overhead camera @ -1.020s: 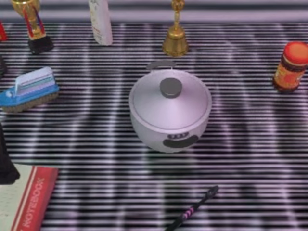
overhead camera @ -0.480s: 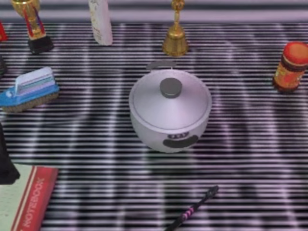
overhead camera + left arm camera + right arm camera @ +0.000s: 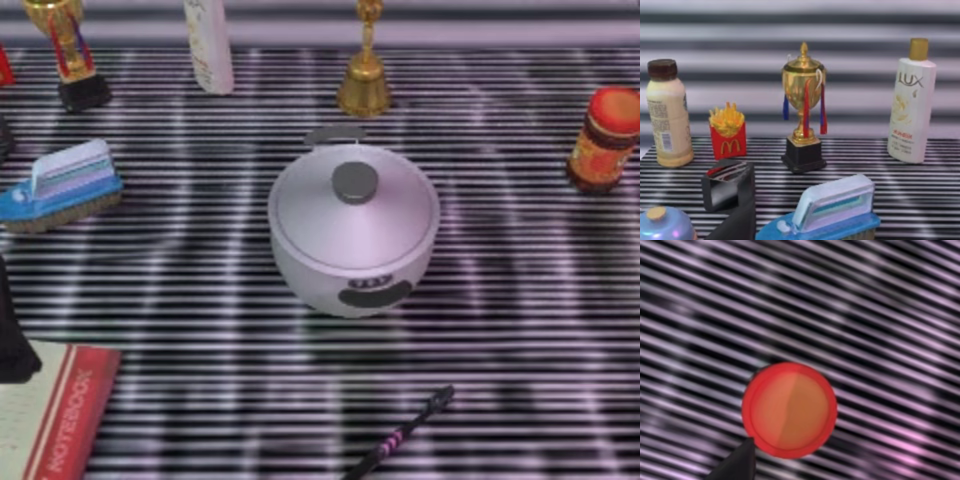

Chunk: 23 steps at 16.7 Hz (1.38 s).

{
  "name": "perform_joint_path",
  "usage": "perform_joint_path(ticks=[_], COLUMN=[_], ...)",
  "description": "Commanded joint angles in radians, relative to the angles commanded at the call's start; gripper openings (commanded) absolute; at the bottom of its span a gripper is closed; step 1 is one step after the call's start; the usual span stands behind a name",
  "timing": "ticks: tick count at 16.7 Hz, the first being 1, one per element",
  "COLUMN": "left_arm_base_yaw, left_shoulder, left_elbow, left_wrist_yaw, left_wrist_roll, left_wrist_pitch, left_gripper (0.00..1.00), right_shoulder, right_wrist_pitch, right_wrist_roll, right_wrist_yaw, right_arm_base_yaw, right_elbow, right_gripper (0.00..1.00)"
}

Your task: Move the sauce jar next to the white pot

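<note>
The jar (image 3: 604, 139) stands upright at the table's (image 3: 200, 300) right edge, about two o'clock from the pot (image 3: 353, 228) and well apart. The right tool hangs almost straight above its lid (image 3: 789, 410); I cannot tell how its fingers stand. Left arm parked.

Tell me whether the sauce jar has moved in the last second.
No. The sauce jar sits at the same spot near the table's right edge, equally far right of the white pot as before.

You see a smooth, satin white pot (image 3: 352, 232) – matt grey knob; the sauce jar (image 3: 603, 139) has a glossy red-orange lid – shiny gold-metal trophy (image 3: 803, 102).
</note>
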Motion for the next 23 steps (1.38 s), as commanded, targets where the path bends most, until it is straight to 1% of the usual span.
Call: perform_joint_path(ticks=[3,6,9,13,17,23], left_arm_base_yaw=[0.000,0.000,0.000,0.000,0.000,0.000], left_shoulder=[0.000,0.000,0.000,0.000,0.000,0.000], left_elbow=[0.000,0.000,0.000,0.000,0.000,0.000], left_wrist_yaw=[0.000,0.000,0.000,0.000,0.000,0.000], left_wrist_roll=[0.000,0.000,0.000,0.000,0.000,0.000], left_wrist_pitch=[0.000,0.000,0.000,0.000,0.000,0.000], left_gripper=[1.00,1.00,1.00,1.00,1.00,1.00], right_shoulder=[0.226,0.375,0.429,0.429,0.419,0.339], right_wrist_pitch=[-0.123,-0.211,-0.247,-0.247,-0.211,-0.010], right_wrist_roll=[-0.044,-0.075,-0.087,-0.087,-0.088,-0.084], right_wrist_yaw=[-0.009,-0.015,-0.018,-0.018,-0.018,-0.019], right_arm_base_yaw=[0.013,0.023,0.028,0.028,0.025,0.031], right_elbow=[0.184,0.292,0.328,0.328,0.287,-0.009], right_gripper=[1.00,1.00,1.00,1.00,1.00,1.00])
